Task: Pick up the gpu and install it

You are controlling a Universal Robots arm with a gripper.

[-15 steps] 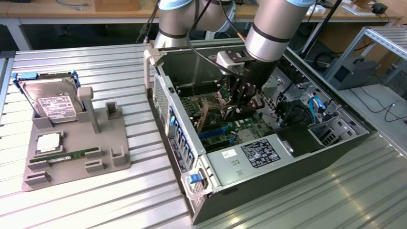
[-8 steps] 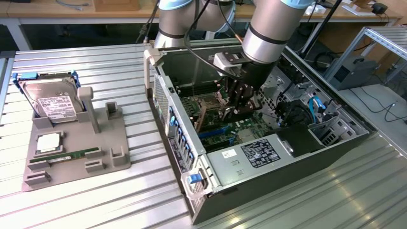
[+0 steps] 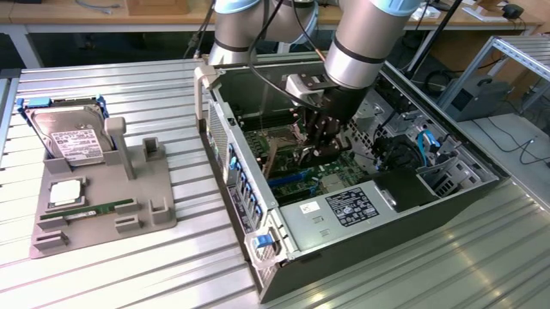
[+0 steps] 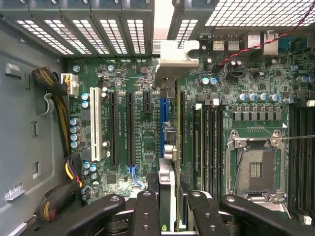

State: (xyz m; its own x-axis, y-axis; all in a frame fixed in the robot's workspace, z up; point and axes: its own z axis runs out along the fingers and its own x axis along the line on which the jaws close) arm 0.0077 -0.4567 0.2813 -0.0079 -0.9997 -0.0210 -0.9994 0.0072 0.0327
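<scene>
From the exterior view, the pincer [image 3: 322, 147] hangs inside the open computer case [image 3: 257, 212], above the green board [image 3: 257, 141]. In the wrist view, it grips the graphics card [image 4: 166, 174] edge-on between its fingers, with the blue slot [image 4: 161, 123] just beyond them

Bright, even light on table [image 3: 129, 270] around PC case [image 3: 387, 251]. Case interior dimmer, shadowed under the arm [image 3: 361, 38]. Wrist view: case's rear vents [image 4: 256, 12] blown out, glare on gpu [image 4: 174, 59] bracket.

Ribbed metal table [image 3: 112, 273], wooden workbench [image 3: 77, 18] behind, aluminium frame [image 3: 520, 40] at the exterior view's right
</scene>
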